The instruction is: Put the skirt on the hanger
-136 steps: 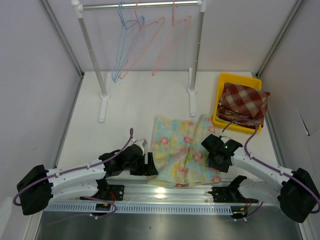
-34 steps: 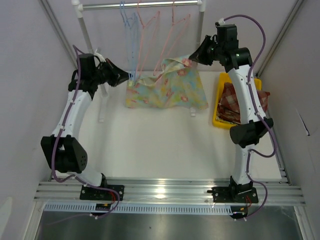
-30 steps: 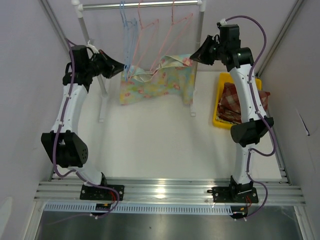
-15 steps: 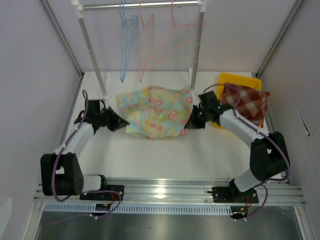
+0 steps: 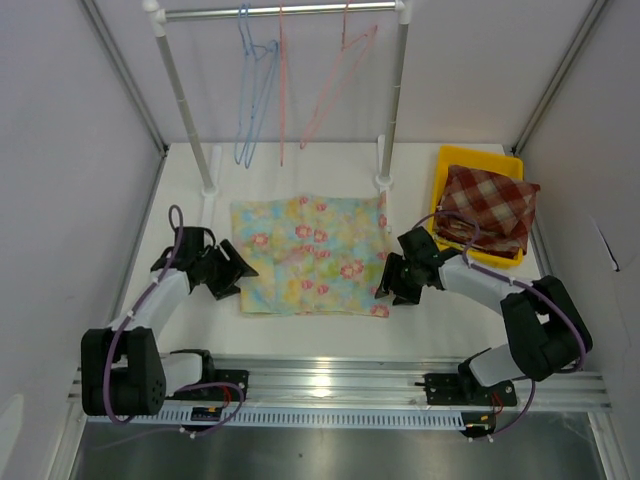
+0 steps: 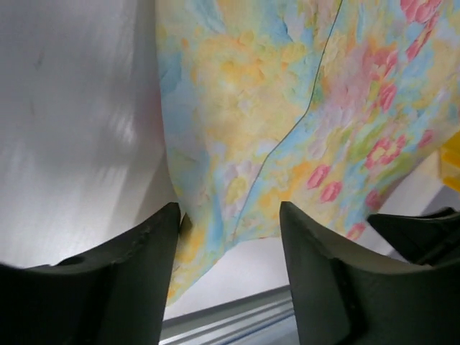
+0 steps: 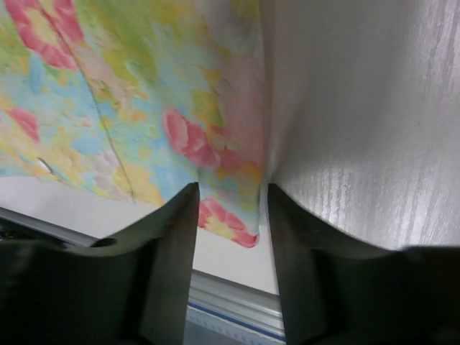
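Cloth edges sit between both pairs of jaws, and that is where we see the trouble. If either arm draws off low, a finger could drag the hem and rumple the skirt (image 5: pixel 310 255). If we close again on so thin a bite, the fabric may slip out on the lift. Our left jaws stand parted, the skirt's left edge lying loose between the fingers (image 6: pixel 136 273), pinched by neither as far as we can tell. Our right jaws are parted too, astride the right edge near its front corner. The skirt lies spread flat on the worktop (image 5: pixel 300 330) between the arms, well apart from the hangers (image 5: pixel 281 90) on the rail (image 5: pixel 280 11) behind, so it is not yet hung. To the right, a checked cloth (image 5: pixel 490 205) fills the tray (image 5: pixel 478 157).
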You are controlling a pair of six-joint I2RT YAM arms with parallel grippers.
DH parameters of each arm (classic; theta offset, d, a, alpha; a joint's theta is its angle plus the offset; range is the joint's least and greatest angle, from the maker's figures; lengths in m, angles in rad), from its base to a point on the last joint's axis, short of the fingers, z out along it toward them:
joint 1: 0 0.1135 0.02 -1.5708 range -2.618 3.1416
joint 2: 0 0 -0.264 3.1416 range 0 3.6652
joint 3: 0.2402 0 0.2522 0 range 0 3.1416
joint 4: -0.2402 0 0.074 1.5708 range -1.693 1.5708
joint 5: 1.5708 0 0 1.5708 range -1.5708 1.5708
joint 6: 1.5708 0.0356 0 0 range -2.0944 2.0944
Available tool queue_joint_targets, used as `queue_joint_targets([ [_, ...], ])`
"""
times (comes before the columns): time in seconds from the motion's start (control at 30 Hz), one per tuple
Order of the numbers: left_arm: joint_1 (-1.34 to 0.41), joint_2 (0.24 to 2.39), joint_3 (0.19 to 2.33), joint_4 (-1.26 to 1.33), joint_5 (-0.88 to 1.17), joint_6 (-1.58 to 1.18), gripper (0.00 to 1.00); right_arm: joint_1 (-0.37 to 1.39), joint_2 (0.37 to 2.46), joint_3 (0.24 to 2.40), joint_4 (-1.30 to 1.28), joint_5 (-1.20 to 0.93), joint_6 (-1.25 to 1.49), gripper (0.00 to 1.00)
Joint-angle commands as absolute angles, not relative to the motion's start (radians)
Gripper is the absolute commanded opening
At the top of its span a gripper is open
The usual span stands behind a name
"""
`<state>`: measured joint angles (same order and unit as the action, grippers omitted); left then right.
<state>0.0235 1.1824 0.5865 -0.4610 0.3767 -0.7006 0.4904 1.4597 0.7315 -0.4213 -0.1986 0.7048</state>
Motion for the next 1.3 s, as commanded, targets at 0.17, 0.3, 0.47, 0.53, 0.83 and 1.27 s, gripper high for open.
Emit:
queue_joint_targets([
  [0.17,0.017,1.014,0.829,-0.638,0.163,-0.468,0.76,0.499,1.321,0.841,-0.526,-0.071,0.655,0.71],
  [0.3,-0.046,0.953,0.960,-0.712,0.092,-0.419,0.77,0.474,1.273,0.925,-0.600,-0.034,0.624,0.74],
  [0.47,-0.162,0.923,1.194,-0.741,-0.029,-0.407,0.76,0.433,1.232,0.991,-0.633,-0.034,0.589,0.74],
  [0.53,-0.233,0.946,1.279,-0.724,-0.083,-0.399,0.77,0.426,1.217,1.018,-0.637,-0.026,0.578,0.74],
  [0.83,-0.337,1.215,1.736,-0.617,-0.271,-0.292,0.78,0.428,1.192,1.063,-0.637,-0.028,0.554,0.73],
  [1.27,-0.334,1.683,2.162,-0.595,-0.333,-0.239,0.72,0.445,1.161,1.062,-0.612,-0.052,0.551,0.73],
])
